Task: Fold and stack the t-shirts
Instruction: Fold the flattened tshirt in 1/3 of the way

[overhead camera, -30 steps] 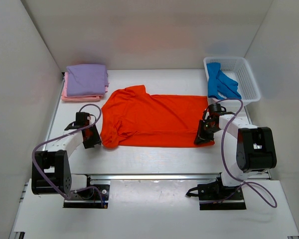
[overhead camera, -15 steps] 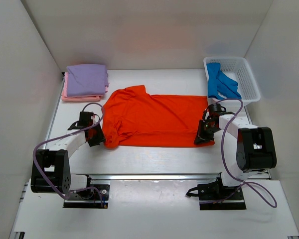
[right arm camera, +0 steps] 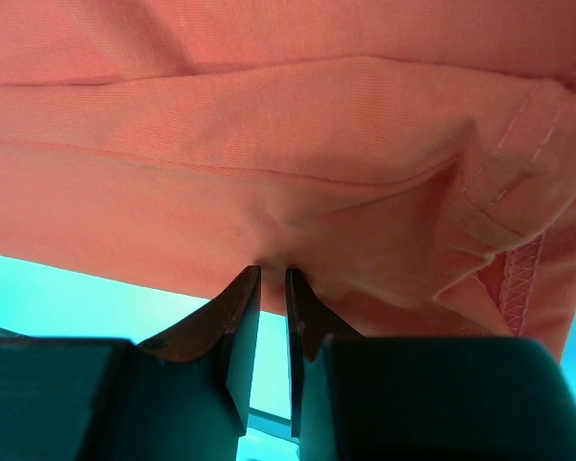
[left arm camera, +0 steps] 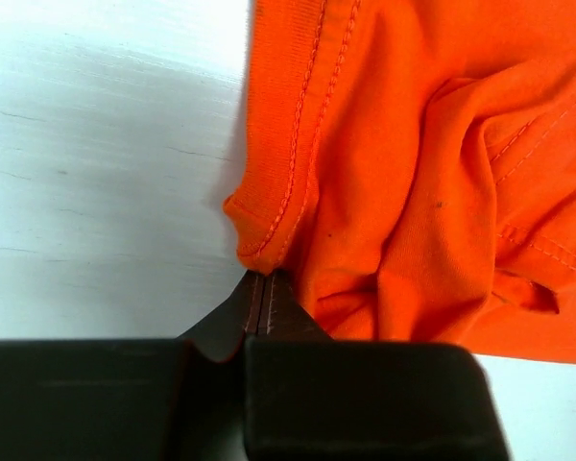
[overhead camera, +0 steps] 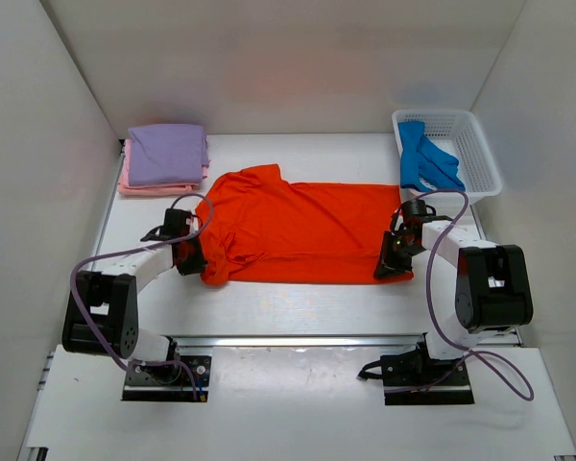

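Top view: we see the orange-red t-shirt [overhead camera: 298, 230] spread flat mid-table, with the left gripper [overhead camera: 194, 257] at its near left corner and the right gripper [overhead camera: 390, 264] at its near right corner. A fold has room toward the far strip of the table [overhead camera: 298, 144]. But the lavender t-shirt [overhead camera: 168, 154], stacked on the pink t-shirt [overhead camera: 134, 188], lies near the left arm's side, and the basket [overhead camera: 482, 144] with the blue t-shirt [overhead camera: 424, 165] near the right's. A wide swing could drag either

Left wrist view: the jaws are pressed shut right at a bunched hem. We cannot tell whether any cloth sits between them, so we judge a lift may come away bare and leave the fold lopsided

Right wrist view: the jaws pinch a pucker of the hem, a shallow bite that a tug from the other side could pull free
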`<state>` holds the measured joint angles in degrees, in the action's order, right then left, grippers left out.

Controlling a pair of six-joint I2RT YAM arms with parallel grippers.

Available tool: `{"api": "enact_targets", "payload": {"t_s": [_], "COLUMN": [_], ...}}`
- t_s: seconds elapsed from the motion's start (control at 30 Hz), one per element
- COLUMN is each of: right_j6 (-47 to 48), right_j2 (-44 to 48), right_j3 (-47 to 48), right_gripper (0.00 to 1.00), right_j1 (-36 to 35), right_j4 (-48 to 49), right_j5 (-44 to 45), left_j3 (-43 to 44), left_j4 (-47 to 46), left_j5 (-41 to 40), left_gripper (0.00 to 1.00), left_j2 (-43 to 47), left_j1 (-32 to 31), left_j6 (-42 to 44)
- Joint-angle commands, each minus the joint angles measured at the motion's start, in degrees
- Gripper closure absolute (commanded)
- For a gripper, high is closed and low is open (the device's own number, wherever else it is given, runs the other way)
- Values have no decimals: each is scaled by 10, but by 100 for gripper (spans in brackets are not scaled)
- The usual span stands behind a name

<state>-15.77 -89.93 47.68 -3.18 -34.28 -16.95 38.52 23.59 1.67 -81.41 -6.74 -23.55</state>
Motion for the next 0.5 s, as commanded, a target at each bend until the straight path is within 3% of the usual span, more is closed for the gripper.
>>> {"api": "enact_targets", "payload": {"t_s": [0.0, 0.23, 0.47], "right_j6": [28, 28, 27], "right_j2": [-20, -26, -23], "right_j3": [-5, 0, -2], "right_gripper": [85, 85, 85], "right_j1": [12, 13, 14], "right_j4": [6, 4, -3], "right_j5": [58, 61, 59], "left_j3": [1, 80, 96], "left_j4": [52, 150, 176], "left_j5": [-11, -58, -88], "left_gripper": [100, 100, 100], "left_j2": [-15, 10, 5], "left_j1": [8, 52, 85], "left_j6": [19, 78, 113]}}
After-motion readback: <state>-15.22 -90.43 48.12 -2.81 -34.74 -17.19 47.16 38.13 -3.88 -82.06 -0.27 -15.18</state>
